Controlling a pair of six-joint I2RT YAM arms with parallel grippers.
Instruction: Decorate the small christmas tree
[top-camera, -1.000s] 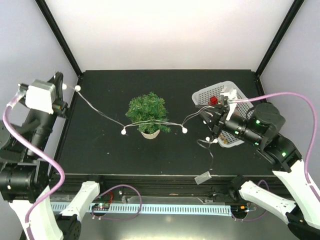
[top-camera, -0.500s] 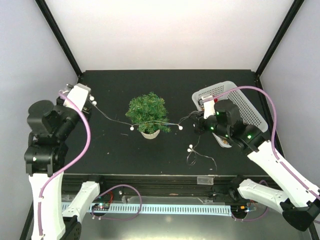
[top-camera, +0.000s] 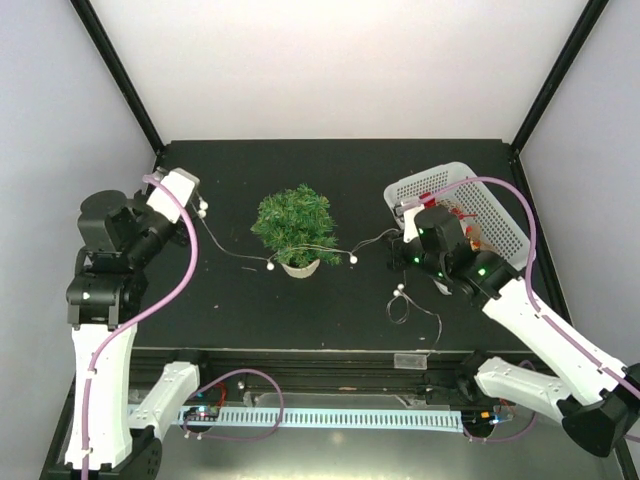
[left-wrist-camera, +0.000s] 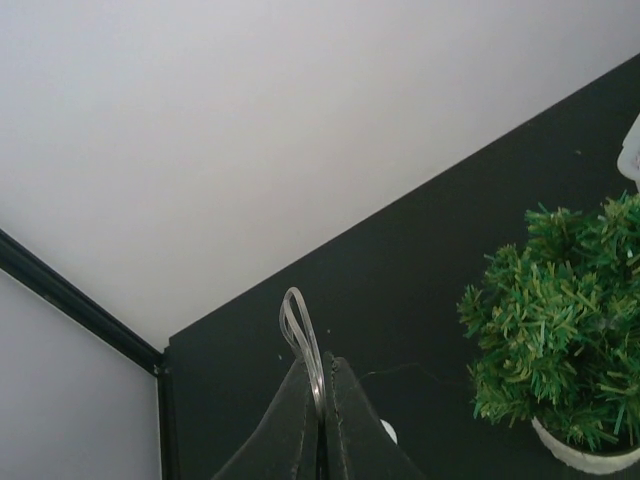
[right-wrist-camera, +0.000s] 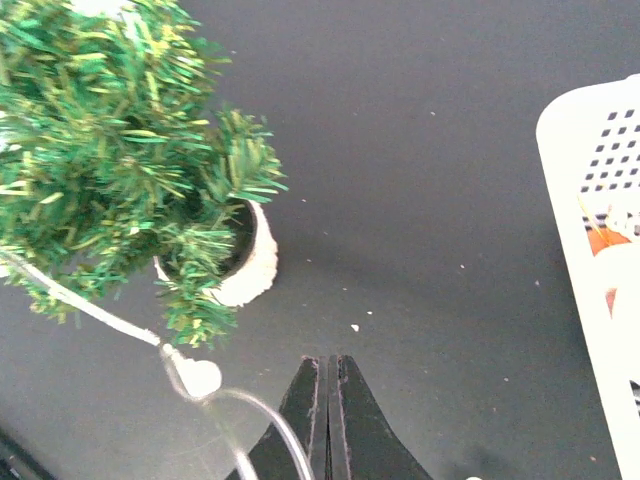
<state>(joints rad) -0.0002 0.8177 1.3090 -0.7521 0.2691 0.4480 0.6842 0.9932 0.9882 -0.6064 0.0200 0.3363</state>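
Black table holds the small christmas tree, bushy green, whitish pot; left jaws pinch wire, right jaws shut

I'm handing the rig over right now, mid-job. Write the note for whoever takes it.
Left gripper: shut on the light string, left of the tree.
Right gripper: shut on the string, right of the tree, by the basket.
Done: string stretched across the tree's front, low, near the pot; not wrapped round. Slack lies looped on the table by the right arm.
Left: wind the string round the tree, then probably hang ornaments from the basket.
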